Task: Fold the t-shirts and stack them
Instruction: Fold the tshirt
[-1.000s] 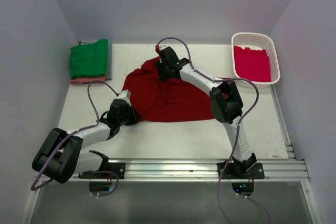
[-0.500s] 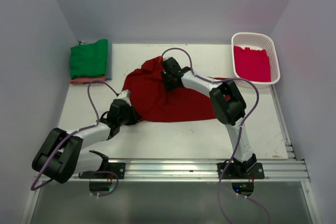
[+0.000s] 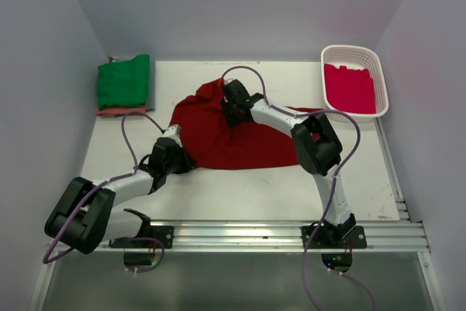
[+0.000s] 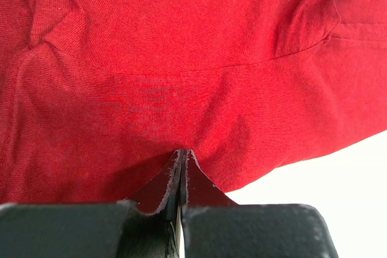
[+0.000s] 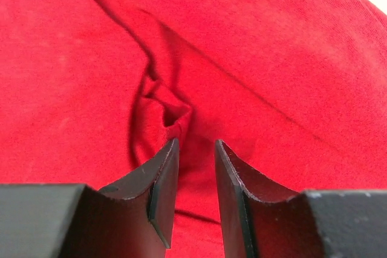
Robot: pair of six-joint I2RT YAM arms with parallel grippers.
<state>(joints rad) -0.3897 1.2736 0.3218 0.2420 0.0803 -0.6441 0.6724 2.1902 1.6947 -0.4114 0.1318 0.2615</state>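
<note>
A large dark red t-shirt (image 3: 240, 140) lies spread and rumpled in the middle of the white table. My left gripper (image 3: 180, 156) sits at its near left corner. In the left wrist view that gripper (image 4: 182, 153) is shut, with the shirt's hem (image 4: 181, 77) puckered up at the tips. My right gripper (image 3: 231, 109) rests on the shirt's far part. Its jaws (image 5: 196, 144) stand a little apart over the red cloth (image 5: 272, 58), a small raised fold just ahead of the left fingertip (image 5: 166, 161). A folded green t-shirt (image 3: 124, 81) lies on a salmon-pink one (image 3: 115, 112) at the far left.
A white lattice basket (image 3: 352, 49) stands at the far right with a crimson-pink t-shirt (image 3: 349, 87) inside it. Grey walls close in the table on three sides. The arms' metal rail (image 3: 240, 234) runs along the near edge.
My right gripper has come nearer, from the shirt's far edge onto the cloth, and its jaws have narrowed. The shirt's far edge lies much as it did before. The left arm has not moved.
</note>
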